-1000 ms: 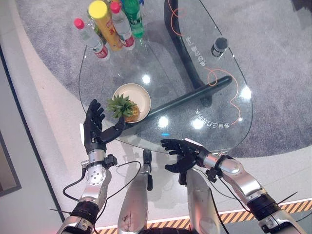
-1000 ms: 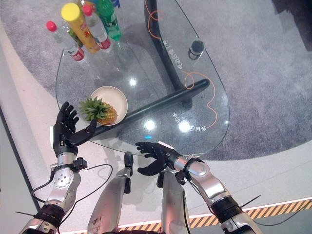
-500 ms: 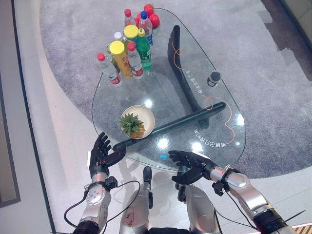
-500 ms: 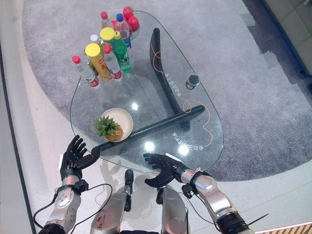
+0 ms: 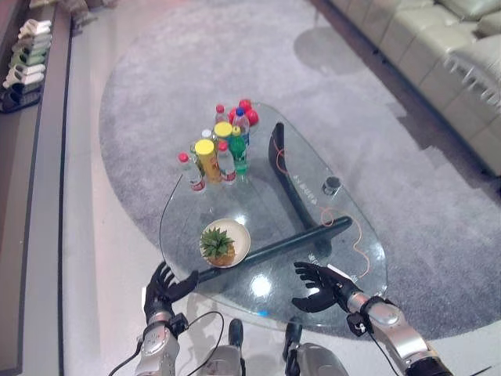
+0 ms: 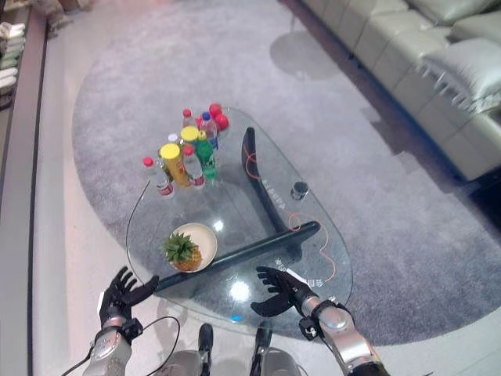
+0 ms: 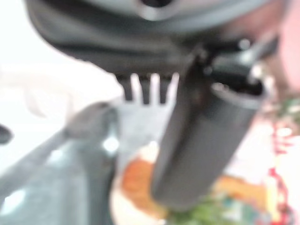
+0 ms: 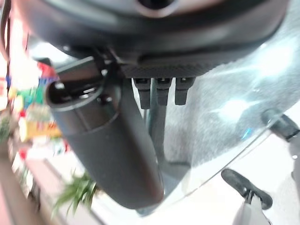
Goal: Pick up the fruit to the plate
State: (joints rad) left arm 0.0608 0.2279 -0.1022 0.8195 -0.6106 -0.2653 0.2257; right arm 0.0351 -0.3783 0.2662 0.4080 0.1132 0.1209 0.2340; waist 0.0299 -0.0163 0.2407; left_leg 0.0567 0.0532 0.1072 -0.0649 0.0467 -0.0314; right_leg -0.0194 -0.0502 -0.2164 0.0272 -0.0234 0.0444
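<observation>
left hand pulled back, right hand moved forward over the table, left hand (image 5: 162, 287) and right hand (image 5: 321, 285) open, pineapple (image 5: 217, 244) on plate (image 5: 239, 236).

Two head cameras look down from high up at the same glass table (image 5: 313, 235), while each wrist camera peers past its own hand from very close.

White lettering is printed on the glass table (image 5: 235, 196) in two spots: one line beside the dark curved leg (image 5: 291, 204), another near the front edge by the orange cable (image 5: 354, 235). Neither line can be read. The bottles (image 5: 215, 157) carry coloured labels, but their print cannot be made out.
</observation>
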